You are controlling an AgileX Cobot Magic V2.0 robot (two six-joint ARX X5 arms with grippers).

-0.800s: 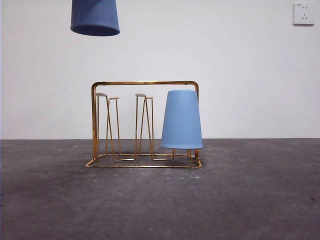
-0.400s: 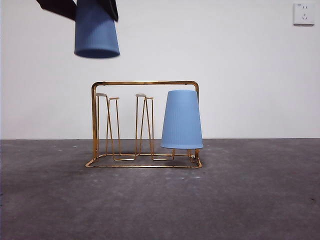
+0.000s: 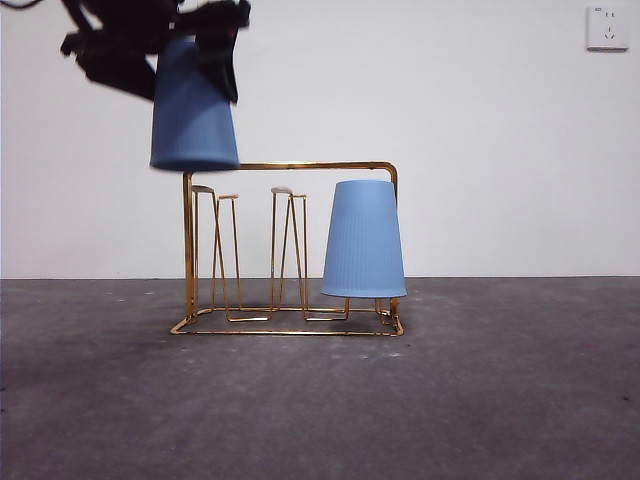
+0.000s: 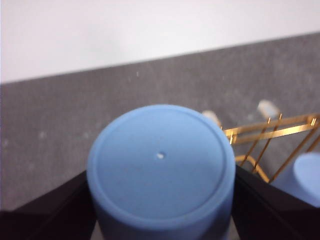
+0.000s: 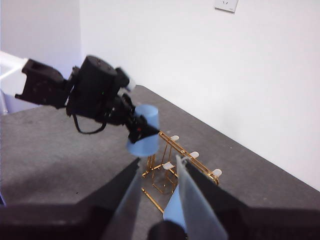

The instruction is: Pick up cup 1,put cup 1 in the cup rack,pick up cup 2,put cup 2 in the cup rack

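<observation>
Cup rack (image 3: 290, 166): gold wire frame with upright hairpin prongs, standing on the dark grey table (image 3: 500, 400) before a white wall (image 3: 480, 120). Light blue cup (image 3: 363, 240): inverted, seated over a prong at one end of the rack, its rim raised clear of the rack's base. Darker blue cup (image 3: 192, 110): inverted, held in the air above the rack's opposite end, its rim level with the top bar at that corner; contact with the bar cannot be told. Left gripper (image 4: 161, 200): black jaws pressed against opposite sides of the darker blue cup, pinching it near its closed base. Right gripper (image 5: 159, 200): raised well back from the rack, jaws spread with a narrow gap, holding nothing. Wall socket (image 3: 607, 27): white, high on the wall.
</observation>
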